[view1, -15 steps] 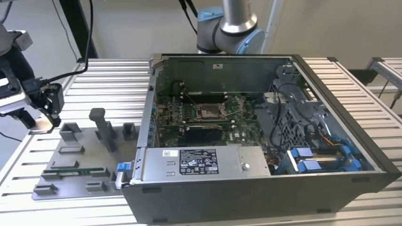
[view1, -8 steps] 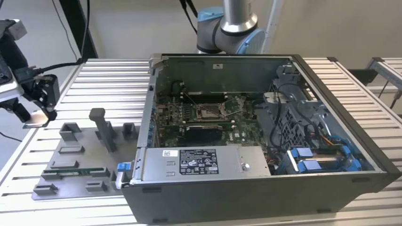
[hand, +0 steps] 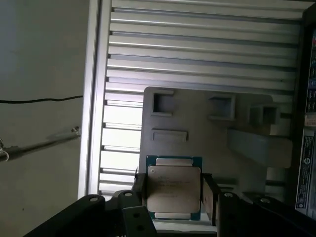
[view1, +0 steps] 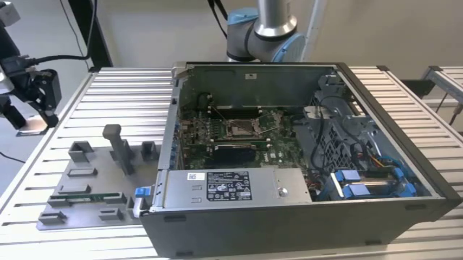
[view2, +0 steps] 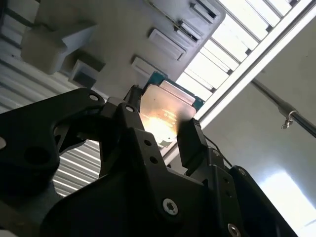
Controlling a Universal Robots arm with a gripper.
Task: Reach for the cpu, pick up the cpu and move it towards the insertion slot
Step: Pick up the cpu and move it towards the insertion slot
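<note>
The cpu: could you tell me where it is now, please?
The cpu sits between the gripper's fingers in both wrist views, at the exterior view's left.

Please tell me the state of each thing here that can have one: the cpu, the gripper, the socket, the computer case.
cpu: clamped between the fingers, held up above the grey tray.
gripper: shut on the cpu.
insertion slot: without the cpu; frame position unclear.
computer case: lying flat, side open.

case walls [view1: 255, 81] ring insertion slot [view1: 239, 128], open above
</note>
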